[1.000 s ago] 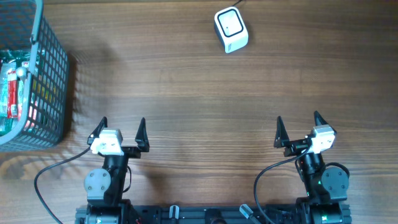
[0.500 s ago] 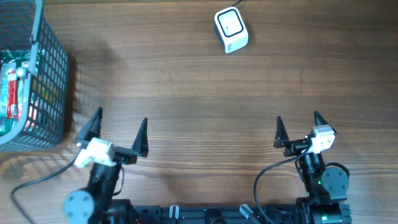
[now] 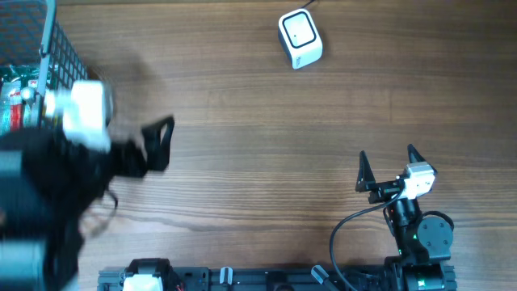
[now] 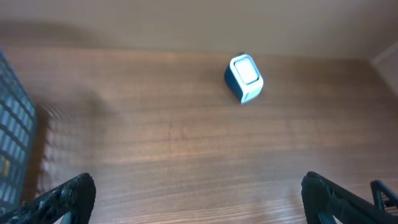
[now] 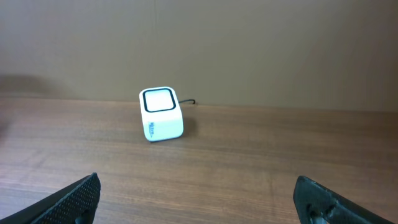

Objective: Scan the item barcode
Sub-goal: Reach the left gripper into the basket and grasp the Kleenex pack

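Scanner (image 3: 300,38) stands on the surface (image 3: 242,121) at its far edge, well apart from both hands. Left hand (image 4: 196,190), blurred in the overhead view, hangs above the surface just beside the basket (image 3: 50,24), with its fingers spread wide and holding nothing. Packaged items (image 3: 14,85) lie inside the basket. Right hand (image 3: 387,153) sits near the front edge, equally wide and empty.
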### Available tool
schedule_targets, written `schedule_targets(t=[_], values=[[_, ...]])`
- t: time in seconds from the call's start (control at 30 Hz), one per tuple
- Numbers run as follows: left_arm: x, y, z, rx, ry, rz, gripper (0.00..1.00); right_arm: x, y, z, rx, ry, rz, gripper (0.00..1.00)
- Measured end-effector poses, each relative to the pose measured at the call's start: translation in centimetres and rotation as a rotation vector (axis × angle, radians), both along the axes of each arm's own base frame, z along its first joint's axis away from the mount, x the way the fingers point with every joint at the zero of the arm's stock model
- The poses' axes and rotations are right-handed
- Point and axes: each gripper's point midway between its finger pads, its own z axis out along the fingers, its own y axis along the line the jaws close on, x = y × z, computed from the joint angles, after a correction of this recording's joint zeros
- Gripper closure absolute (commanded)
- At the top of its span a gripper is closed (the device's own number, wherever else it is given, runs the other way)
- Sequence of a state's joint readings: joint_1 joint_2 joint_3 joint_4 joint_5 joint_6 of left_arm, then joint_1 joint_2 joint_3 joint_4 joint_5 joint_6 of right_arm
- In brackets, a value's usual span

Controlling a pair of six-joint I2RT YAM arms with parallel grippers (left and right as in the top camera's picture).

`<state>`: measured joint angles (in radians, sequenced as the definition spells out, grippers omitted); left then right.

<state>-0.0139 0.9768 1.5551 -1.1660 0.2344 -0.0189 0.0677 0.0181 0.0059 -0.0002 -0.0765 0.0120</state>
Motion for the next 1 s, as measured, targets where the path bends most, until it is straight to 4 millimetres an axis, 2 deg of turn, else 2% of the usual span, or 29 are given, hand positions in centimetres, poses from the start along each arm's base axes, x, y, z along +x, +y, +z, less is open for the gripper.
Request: schedule_targets(t=[0.07,0.1,0.3,0.4,0.47,0.53,0.57,0.6,0.63,0.7,0.83,0.93,1.0], values=[[2.5,-0.1,-0.4,-0.002,0.059,-0.005,0.0,0.0,0.0,0.0,0.0,0.001,0.0,0.0],[4.6,-0.3,-1.4,-0.005,0.109,-0.01,0.0,0.0,0.0,0.0,0.0,0.001,0.0,0.0],[9.2,-0.6,-6.1,-0.013,0.262,-0.019,0.0,0.0,0.0,0.0,0.0,0.001,0.0,0.0],[11.5,-0.3,-6.5,-0.012,0.236,-0.011,0.0,0.0,0.0,0.0,0.0,0.001,0.0,0.0],[13.0,0.7,-5.6,-0.009,0.174,0.019,0.0,0.0,0.0,0.0,0.0,0.001,0.0,0.0],[14.0,2.8,-4.3,-0.006,0.111,0.077,0.0,0.0,0.0,0.0,0.0,0.001,0.0,0.01],[14.6,4.4,-3.3,-0.001,0.068,0.122,0.0,0.0,0.0,0.0,0.0,0.001,0.0,0.0],[15.2,7.2,-2.0,0.013,0.014,0.203,0.0,0.0,0.0,0.0,0.0,0.001,0.0,0.0],[15.3,8.5,-1.5,0.019,-0.004,0.243,0.0,0.0,0.0,0.0,0.0,0.001,0.0,0.0],[15.1,12.7,-0.5,0.04,-0.046,0.36,0.0,0.0,0.0,0.0,0.0,0.001,0.0,0.0],[12.4,21.4,-0.3,0.066,-0.045,0.61,0.0,0.0,0.0,0.0,0.0,0.001,0.0,0.0],[10.0,25.9,-0.4,0.071,-0.038,0.746,0.0,0.0,0.0,0.0,0.0,0.001,0.0,0.0],[8.9,27.8,-0.7,0.069,-0.026,0.805,0.01,0.0,0.0,0.0,0.0,0.001,0.0,0.0]])
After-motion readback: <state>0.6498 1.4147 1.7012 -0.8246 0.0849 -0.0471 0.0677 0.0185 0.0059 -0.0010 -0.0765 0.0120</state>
